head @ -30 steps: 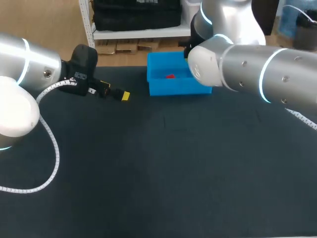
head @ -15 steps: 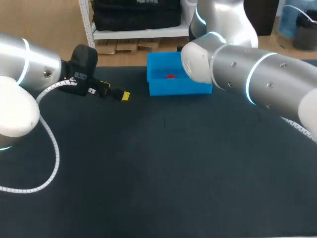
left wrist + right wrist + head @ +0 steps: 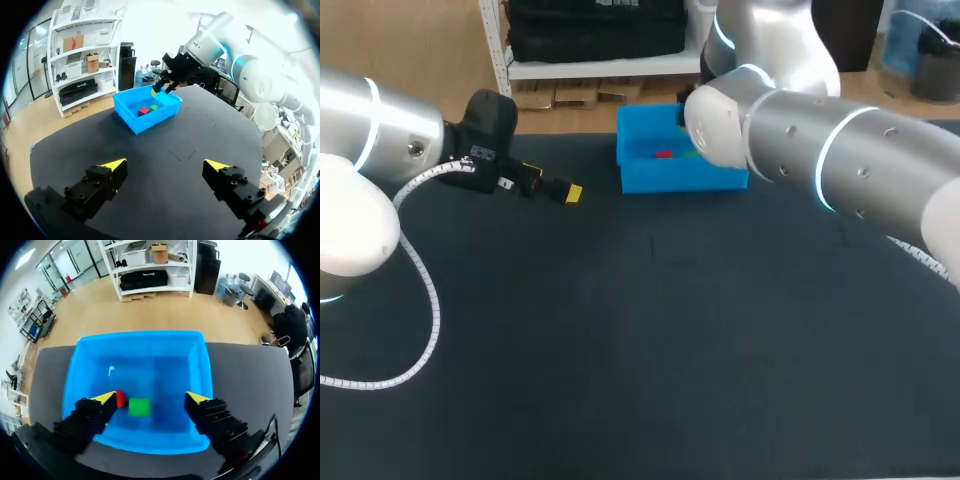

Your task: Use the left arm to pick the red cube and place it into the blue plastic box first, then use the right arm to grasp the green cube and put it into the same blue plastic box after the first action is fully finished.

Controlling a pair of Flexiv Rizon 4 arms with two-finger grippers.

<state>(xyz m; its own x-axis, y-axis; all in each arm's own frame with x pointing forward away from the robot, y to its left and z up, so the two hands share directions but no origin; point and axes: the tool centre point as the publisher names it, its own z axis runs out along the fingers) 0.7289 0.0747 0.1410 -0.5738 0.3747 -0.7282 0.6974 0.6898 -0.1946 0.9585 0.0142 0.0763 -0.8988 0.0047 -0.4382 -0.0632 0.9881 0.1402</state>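
The blue plastic box [image 3: 650,180] stands at the table's far edge. Inside it the red cube [image 3: 120,399] and the green cube [image 3: 139,407] lie side by side on the floor of the box [image 3: 150,442]. My right gripper [image 3: 151,397] hangs open just above them, with nothing between its fingers; in the head view my right arm hides it. My left gripper [image 3: 166,164] is open and empty, well left of the box [image 3: 145,122], and its view shows both cubes, red [image 3: 144,111] and green [image 3: 154,107], under the right gripper [image 3: 162,87].
The dark table top [image 3: 640,340] stretches wide in front of the box. My left arm's white cable [image 3: 425,300] loops over the table's left side. My right arm [image 3: 820,150] crosses the far right part of the table.
My right gripper has opened over the box and let the green cube go; it now lies beside the red cube. The right arm shifted slightly left beforehand. The left arm has kept still.
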